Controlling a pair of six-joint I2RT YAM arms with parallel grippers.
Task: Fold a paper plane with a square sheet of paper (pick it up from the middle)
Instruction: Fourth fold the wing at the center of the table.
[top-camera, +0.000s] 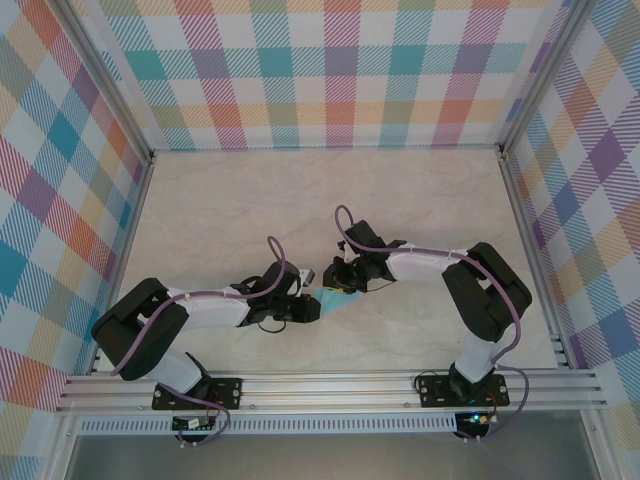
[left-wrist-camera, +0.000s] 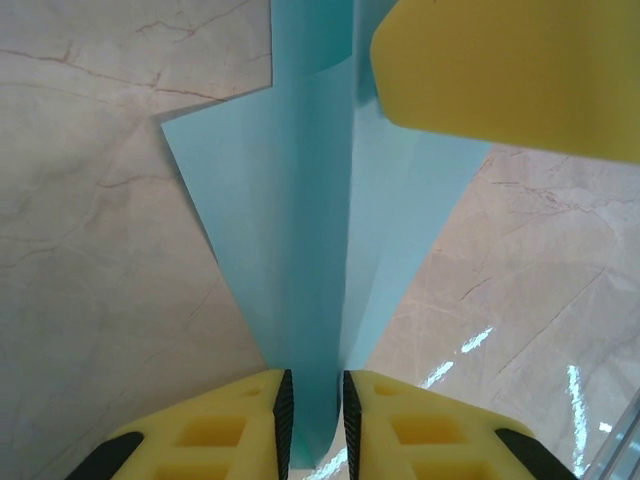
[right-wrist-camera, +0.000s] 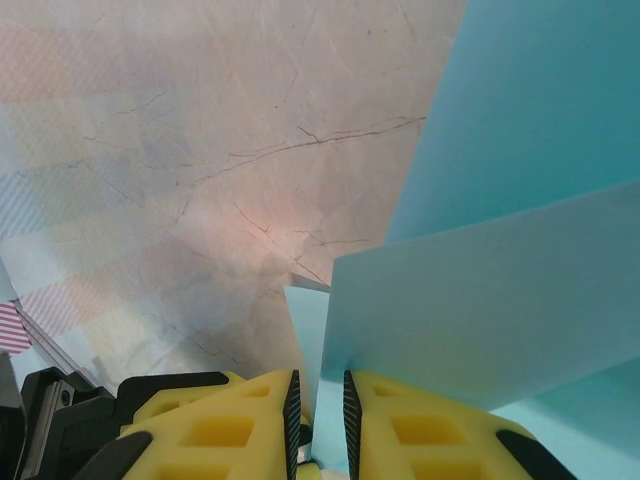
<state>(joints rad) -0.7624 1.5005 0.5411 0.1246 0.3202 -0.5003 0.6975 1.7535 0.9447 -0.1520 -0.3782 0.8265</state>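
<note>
Marble-patterned table (top-camera: 250, 200) inside plaid walls (top-camera: 340, 70) is forming the work area, and we are finding both arms reaching inward so that they meet near its front middle. We are seeing the sheet of paper (top-camera: 333, 300) suspended between them, already partly folded into a tapering wedge. The left gripper (top-camera: 308, 302) is clenching the narrow end: in the left wrist view its pads are closing on a raised centre fold (left-wrist-camera: 318, 300), with the flaps spreading out to either side above the tabletop. The right gripper (top-camera: 345, 283) is grasping the wider end; in the right wrist view a folded edge of the paper (right-wrist-camera: 480, 300) is passing down between its pads. We are noting that the long axis of the fold is running straight from the left pads toward a yellow finger (left-wrist-camera: 510, 70) of the right gripper, which is sitting just beside the ridge at the far end. We are judging both grippers equally close, each in contact with the paper, one at each end of that axis. Any coming crease is, in our judgement, depending on the two holds staying in line along the ridge, since a sideways pull from either end is likely to skew the fold.
</note>
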